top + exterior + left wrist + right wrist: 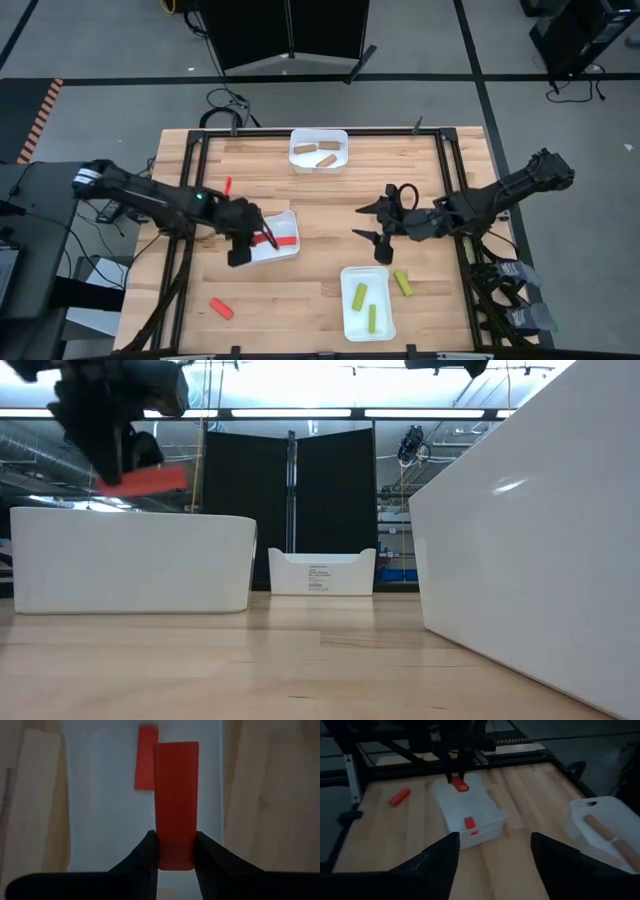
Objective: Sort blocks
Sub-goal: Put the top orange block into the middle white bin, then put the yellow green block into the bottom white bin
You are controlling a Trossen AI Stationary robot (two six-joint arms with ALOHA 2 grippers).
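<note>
My left gripper point(262, 236) is shut on a red block point(176, 795) and hovers over the white tray point(290, 255) at the table's left middle. A second red block point(146, 757) lies flat in that tray. Two more red blocks lie on the table, one point(221, 308) near the near edge and one point(228, 185) farther off. My right gripper point(357, 222) is open above the table's middle and touches nothing. Tan blocks point(320, 153) lie in the far tray; yellow-green blocks point(365, 305) lie in the near tray, and one point(402, 283) lies beside it. My left gripper pinches the red block by one end point(175, 857) between its two fingers point(147, 850), coming from above and pointing down. The block is lifted clear and lies about level point(143, 481) above the tray's rim point(130, 515), its free end sticking out past the fingers.
The far tray point(318, 135) stands at the table's far edge and the near tray point(350, 325) at the near edge. A dark frame point(190, 150) runs round the table. Bare wood lies between the trays.
</note>
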